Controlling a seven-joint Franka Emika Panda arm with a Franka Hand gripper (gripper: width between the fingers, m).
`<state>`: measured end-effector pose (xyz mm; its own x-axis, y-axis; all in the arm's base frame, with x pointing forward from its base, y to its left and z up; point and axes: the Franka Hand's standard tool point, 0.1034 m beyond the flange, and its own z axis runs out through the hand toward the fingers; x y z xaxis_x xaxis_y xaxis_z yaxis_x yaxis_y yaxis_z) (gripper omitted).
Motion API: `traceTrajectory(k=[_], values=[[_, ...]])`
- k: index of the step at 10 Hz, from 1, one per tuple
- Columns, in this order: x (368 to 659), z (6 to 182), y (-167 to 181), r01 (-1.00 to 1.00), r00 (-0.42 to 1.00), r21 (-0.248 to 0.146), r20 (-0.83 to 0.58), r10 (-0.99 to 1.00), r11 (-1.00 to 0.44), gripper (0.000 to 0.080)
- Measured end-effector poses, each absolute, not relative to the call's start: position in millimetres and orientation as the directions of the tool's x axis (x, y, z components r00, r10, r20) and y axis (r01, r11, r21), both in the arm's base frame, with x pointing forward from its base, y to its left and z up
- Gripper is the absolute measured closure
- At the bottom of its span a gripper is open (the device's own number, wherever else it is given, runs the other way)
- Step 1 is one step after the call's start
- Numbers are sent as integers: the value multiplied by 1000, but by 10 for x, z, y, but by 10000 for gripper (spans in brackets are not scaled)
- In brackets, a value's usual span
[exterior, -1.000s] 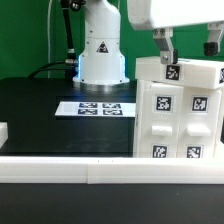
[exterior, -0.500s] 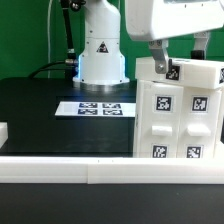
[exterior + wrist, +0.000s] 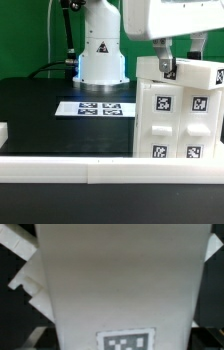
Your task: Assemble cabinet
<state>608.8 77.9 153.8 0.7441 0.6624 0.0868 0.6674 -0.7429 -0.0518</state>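
Standing upright on the black table (image 3: 40, 110), the big white plastic cabinet box (image 3: 180, 115) has its long axis vertical and its tagged face towards the camera, at the exterior view's right. The two-finger gripper (image 3: 180, 66) comes straight down over its top edge; the fingers grip the white block lying across its top.

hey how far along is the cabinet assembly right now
Done: the cabinet stands upright at the exterior view's right. In hand: the pincer grips the separate white block lying across its top. Left: a small white piece lies apart at the left edge, unattached. The marker board lies flat.
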Motion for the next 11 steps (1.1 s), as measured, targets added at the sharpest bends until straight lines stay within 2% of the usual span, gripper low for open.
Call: traceTrajectory(k=[4,8,11], values=[[6090,1538,773,556,831,-64,79,551,-829,242],[6117,1530,750,237,970,-84,80,231,-968,240],[6152,1532,745,-52,995,-102,78,-60,-993,240]])
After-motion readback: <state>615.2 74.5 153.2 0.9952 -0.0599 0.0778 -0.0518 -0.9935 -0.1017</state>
